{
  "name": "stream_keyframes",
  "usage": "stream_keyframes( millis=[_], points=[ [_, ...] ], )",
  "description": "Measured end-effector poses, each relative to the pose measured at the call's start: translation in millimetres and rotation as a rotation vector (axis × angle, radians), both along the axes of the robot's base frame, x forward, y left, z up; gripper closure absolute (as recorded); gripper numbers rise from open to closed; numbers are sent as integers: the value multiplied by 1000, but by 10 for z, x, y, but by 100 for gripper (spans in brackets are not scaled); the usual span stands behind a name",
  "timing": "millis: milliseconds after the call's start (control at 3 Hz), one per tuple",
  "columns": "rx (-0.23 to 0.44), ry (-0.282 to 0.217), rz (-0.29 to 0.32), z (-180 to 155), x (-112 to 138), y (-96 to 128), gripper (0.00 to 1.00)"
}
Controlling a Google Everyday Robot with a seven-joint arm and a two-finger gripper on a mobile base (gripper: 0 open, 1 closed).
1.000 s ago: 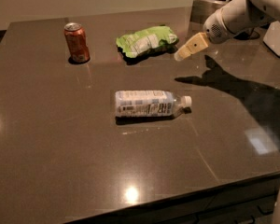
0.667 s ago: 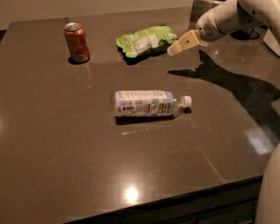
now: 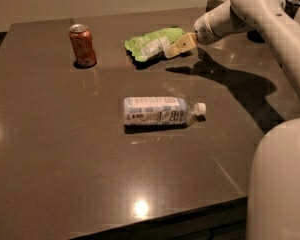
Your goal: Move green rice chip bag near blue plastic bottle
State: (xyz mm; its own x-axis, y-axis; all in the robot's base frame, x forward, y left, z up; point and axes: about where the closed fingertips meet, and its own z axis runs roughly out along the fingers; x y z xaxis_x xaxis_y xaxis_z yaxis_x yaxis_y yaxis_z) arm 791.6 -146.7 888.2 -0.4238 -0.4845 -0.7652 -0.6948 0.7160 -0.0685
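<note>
The green rice chip bag [image 3: 152, 43] lies crinkled at the back middle of the dark table [image 3: 65, 174], its white panel facing up. The blue plastic bottle [image 3: 160, 110] lies on its side in the table's middle, white cap pointing right. My gripper [image 3: 176, 47] reaches in from the upper right on a white arm. Its tan fingertips are at the bag's right end, close to or touching it.
An orange-red soda can [image 3: 82, 45] stands upright at the back left, to the left of the bag. The arm's white body [image 3: 280, 179] fills the lower right corner. Dark objects stand behind the table's back right edge.
My gripper has moved left toward the bag, from a gap to its right up to the bag's right end. The bag, bottle and can have not moved.
</note>
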Motion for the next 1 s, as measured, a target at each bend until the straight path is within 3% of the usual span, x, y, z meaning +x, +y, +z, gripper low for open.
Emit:
stream_keyframes(
  millis=[667,1000],
  points=[
    [-4,38,33,-264,272,332,0],
    [1,50,45,-292,331,436,12]
  ],
)
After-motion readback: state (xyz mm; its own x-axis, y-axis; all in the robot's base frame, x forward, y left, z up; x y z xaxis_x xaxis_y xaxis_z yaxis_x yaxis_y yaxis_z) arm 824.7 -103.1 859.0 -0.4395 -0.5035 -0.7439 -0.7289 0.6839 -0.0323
